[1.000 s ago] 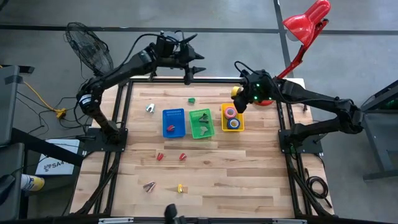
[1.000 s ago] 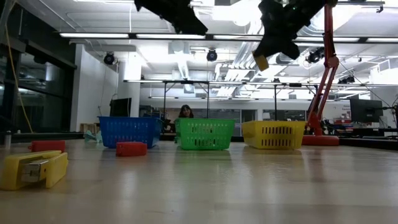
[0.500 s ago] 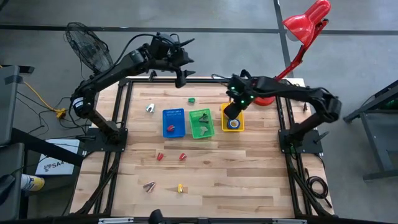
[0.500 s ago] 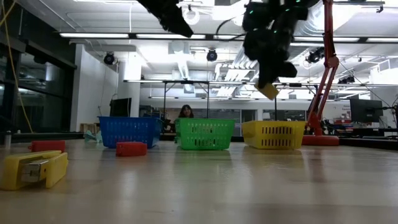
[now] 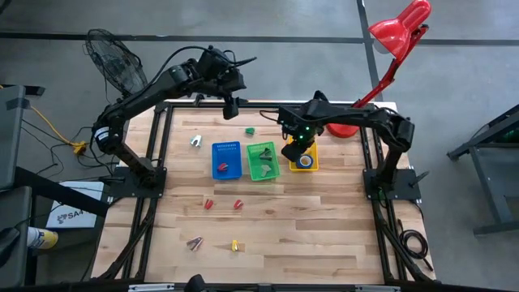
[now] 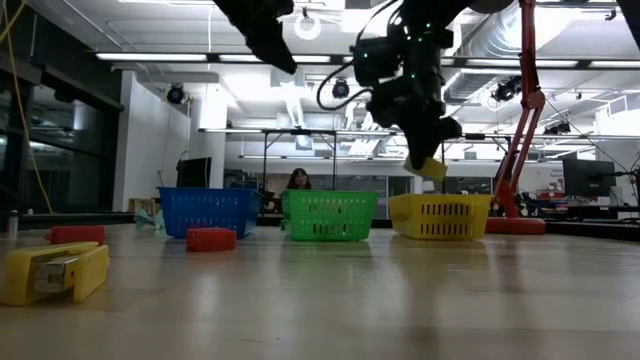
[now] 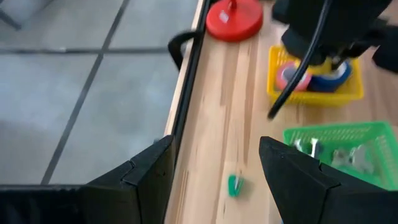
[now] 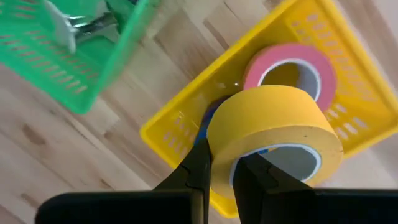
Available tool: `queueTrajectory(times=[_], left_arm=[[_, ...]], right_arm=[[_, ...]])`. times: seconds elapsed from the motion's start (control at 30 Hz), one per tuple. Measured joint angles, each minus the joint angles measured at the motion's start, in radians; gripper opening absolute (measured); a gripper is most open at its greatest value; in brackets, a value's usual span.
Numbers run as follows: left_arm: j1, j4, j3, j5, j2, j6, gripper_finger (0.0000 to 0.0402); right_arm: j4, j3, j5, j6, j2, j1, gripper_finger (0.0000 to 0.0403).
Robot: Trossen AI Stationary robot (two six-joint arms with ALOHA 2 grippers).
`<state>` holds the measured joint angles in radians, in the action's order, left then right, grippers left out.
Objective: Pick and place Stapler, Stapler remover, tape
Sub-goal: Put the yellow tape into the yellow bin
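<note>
My right gripper point(image 5: 293, 149) points down, shut on a yellow tape roll point(image 8: 273, 134). It hangs just above the yellow bin point(image 5: 313, 165), which holds a pink roll point(image 8: 291, 67) and a blue roll point(image 5: 305, 161). My left gripper point(image 7: 214, 180) is open and holds nothing, high over the table's far edge point(image 5: 229, 109). A green stapler lies on the wood below it. The blue bin point(image 5: 226, 154) holds a red stapler point(image 5: 221, 169). The green bin point(image 5: 263, 160) holds stapler removers. My right gripper pinches the yellow roll's wall point(image 8: 221, 163) at one side of the ring, with one finger point(image 8: 250, 173) in the hole and the other point(image 8: 198, 168) outside. The fingers come from above, pointing down. The roll hangs tilted below them, lifted clear of the bin point(image 6: 428, 167).
Two red staplers point(image 5: 208, 204) point(image 5: 238, 204), a yellow stapler point(image 5: 234, 244) and a metal remover point(image 5: 195, 242) lie on the near half. Another remover point(image 5: 196, 141) lies left of the blue bin. A red lamp base point(image 5: 345, 127) stands at the far right.
My right gripper has swung from the lamp base toward the table's left and near edge and come down, tipping from slanted to straight down, carrying the yellow roll over the yellow bin. My left gripper has drifted slightly left and tipped further downward, staying open.
</note>
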<state>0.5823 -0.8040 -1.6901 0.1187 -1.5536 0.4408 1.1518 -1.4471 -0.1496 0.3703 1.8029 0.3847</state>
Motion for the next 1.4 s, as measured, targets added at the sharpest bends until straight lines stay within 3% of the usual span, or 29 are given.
queueTrajectory(times=[0.47, 1.4], left_arm=[[0.0, -0.129, 0.0, -0.068, 0.0, 0.0, 0.023], [0.001, -0.367, 0.0, -0.284, -0.001, 0.0, 0.023]], right_arm=[[-0.015, 0.056, 0.008, 0.076, 0.013, 0.0, 0.0037], [-0.057, 0.056, 0.025, 0.068, 0.013, -0.014, 0.0055]])
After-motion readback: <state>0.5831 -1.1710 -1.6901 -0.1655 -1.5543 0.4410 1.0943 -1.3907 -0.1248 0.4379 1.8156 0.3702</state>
